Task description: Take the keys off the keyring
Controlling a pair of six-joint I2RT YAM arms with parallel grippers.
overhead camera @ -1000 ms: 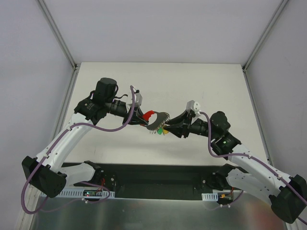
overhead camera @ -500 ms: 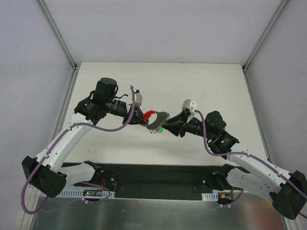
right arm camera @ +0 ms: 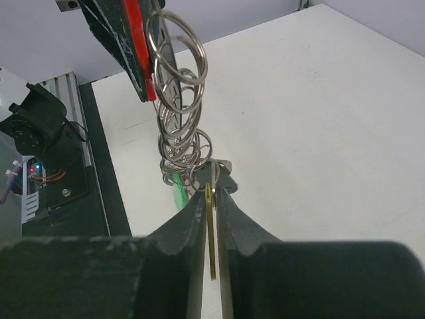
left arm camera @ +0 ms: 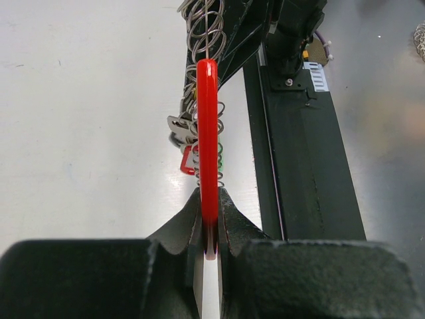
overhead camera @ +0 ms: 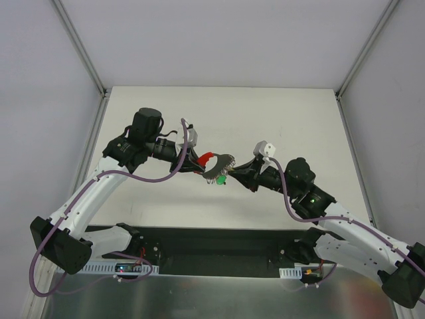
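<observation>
Red plastic tab (left arm camera: 207,133) sits clamped edge-on in the tightly shut fingers of the left gripper (left arm camera: 208,206), while the right gripper (right arm camera: 211,199) pinches a thin yellow key (right arm camera: 210,232), jaws nearly together. Between them the keyring (right arm camera: 176,86), a curved dark grey plate edged with silvery wire rings, hangs in the air above the middle of the tabletop (overhead camera: 279,113). The keys (overhead camera: 219,174) are bunched at its lower end, a green key (right arm camera: 178,196) among them. Whether the tab is itself a key's head cannot be told. The bunch looks light and stiff but slick and apt to swing. A flat plastic head seems a surer hold than bare wire, and the sprung rings will likely resist parting.
</observation>
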